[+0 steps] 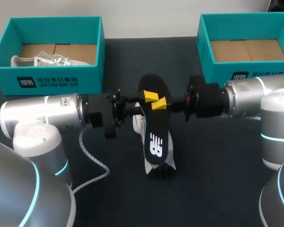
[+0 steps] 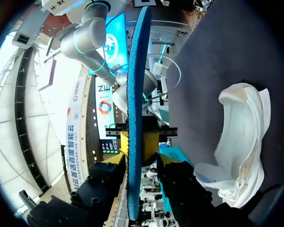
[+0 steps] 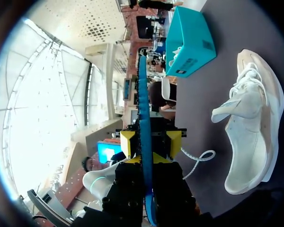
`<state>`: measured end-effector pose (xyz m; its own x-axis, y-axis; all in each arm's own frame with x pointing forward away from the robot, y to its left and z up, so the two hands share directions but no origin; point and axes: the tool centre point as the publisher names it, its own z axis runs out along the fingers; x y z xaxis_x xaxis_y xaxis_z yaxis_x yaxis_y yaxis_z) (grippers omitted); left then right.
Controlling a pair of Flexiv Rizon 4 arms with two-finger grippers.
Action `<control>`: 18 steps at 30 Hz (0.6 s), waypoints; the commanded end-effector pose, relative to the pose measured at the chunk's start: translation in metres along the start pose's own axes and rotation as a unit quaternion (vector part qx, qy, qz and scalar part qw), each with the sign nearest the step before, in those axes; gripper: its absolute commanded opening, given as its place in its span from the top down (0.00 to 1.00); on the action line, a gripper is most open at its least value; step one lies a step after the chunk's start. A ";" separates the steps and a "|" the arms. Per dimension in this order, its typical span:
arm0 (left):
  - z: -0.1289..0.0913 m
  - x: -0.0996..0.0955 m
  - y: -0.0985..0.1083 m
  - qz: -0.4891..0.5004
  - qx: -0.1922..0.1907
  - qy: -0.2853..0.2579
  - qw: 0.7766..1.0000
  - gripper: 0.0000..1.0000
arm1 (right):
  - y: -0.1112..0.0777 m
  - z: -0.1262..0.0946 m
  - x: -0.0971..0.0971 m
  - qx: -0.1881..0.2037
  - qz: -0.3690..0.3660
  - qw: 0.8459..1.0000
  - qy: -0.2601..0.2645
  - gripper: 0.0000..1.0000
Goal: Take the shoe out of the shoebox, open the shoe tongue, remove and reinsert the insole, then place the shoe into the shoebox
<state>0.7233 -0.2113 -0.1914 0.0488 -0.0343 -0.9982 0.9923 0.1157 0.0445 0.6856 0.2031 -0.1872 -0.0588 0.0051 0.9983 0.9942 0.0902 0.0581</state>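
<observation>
Find the insole [image 1: 155,137] raised off the worktop [image 1: 217,165] at the middle of the head view, black face up, tilted with the near end lower. Note the left jaws pinching it from the side of the left arm [image 1: 42,113] and the right jaws pinching it from the side of the right arm [image 1: 255,94]. See the yellow fingertips [image 1: 150,96] set close together on the upper face, toward the far end.

Check both wrist views. Read the insole [image 2: 135,94] [image 3: 143,94] as a thin blue edge running straight out between the yellow tips, pressed from both sides.

Locate the shoe [image 1: 138,124] on the worktop directly under the insole, white and largely covered by it in the head view. See it again beside the jaws in the wrist views [image 2: 241,137] [image 3: 251,123], apart from the insole and outside either box.

Find two teal boxes at the far corners. Note the left shoebox [image 1: 52,78] holding a second white shoe [image 1: 42,60] and the right shoebox [image 1: 217,71] showing its cardboard floor.

Note a white cable [image 1: 92,161] looping on the worktop beside the left arm.
</observation>
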 end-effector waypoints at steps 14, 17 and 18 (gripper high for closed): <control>-0.001 0.006 0.002 0.001 -0.021 -0.004 1.000 0.61 | 0.001 0.003 -0.002 0.003 0.001 1.000 0.002 1.00; -0.003 0.007 0.003 0.001 -0.025 -0.003 1.000 0.60 | 0.001 0.003 -0.002 0.003 0.002 1.000 0.002 1.00; -0.003 0.007 0.004 0.000 -0.026 -0.003 1.000 0.60 | 0.001 0.003 -0.002 0.003 0.002 1.000 0.002 1.00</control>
<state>0.7296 -0.2073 -0.1970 0.0479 -0.0368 -0.9982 0.9865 0.1586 0.0415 0.6865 0.2051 -0.1880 -0.0552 0.0008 0.9985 0.9939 0.0954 0.0549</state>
